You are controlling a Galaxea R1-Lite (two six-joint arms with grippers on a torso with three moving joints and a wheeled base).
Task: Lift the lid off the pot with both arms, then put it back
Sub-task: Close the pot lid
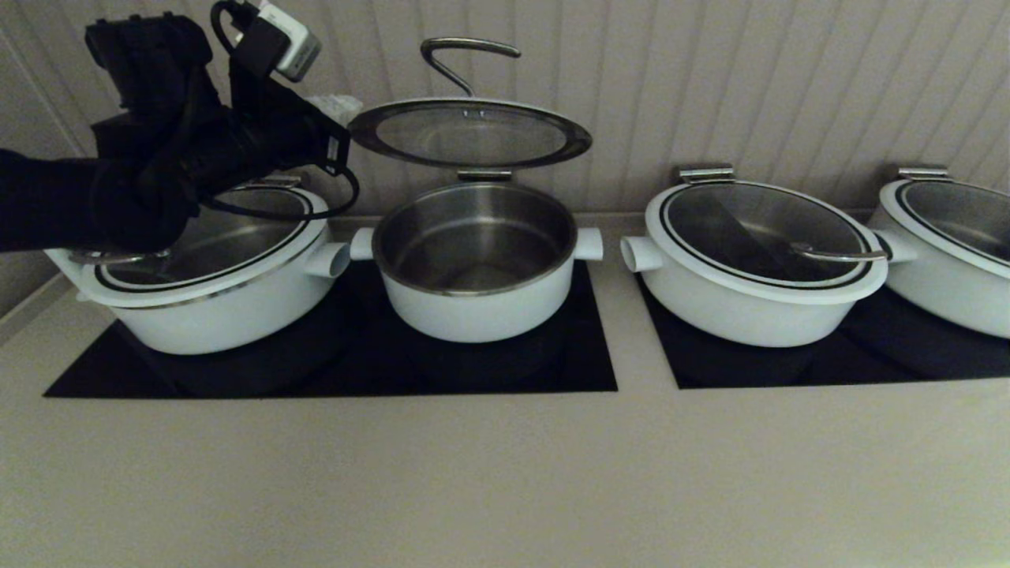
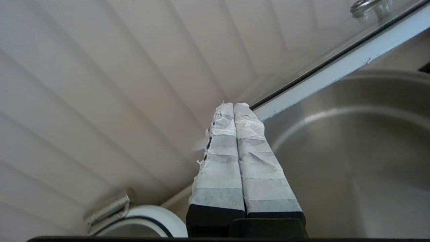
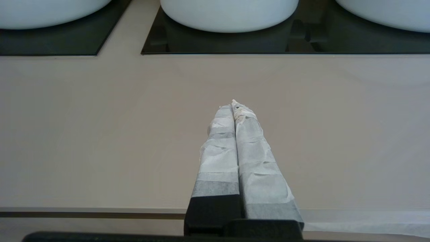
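Note:
The lid (image 1: 470, 134) stands raised on its steel hinge above the pot (image 1: 473, 300), clearly tilted, with its curved steel handle (image 1: 461, 55) pointing up. The pot sits open on the left black cooktop and its steel inside is empty. My left gripper (image 1: 333, 104) is shut and empty, held high at the lid's left edge. In the left wrist view the left gripper (image 2: 234, 106) reaches the lid's white rim (image 2: 336, 67), with the pot's steel inside (image 2: 352, 151) beyond; I cannot tell whether it touches. My right gripper (image 3: 234, 105) is shut and empty over the bare counter, outside the head view.
A wider lidded white pot (image 1: 213, 276) sits under my left arm. Two more wide pots (image 1: 757, 252) (image 1: 947, 237) stand on the right cooktop (image 1: 868, 363). A ribbed wall rises close behind. The beige counter (image 1: 505, 473) stretches in front.

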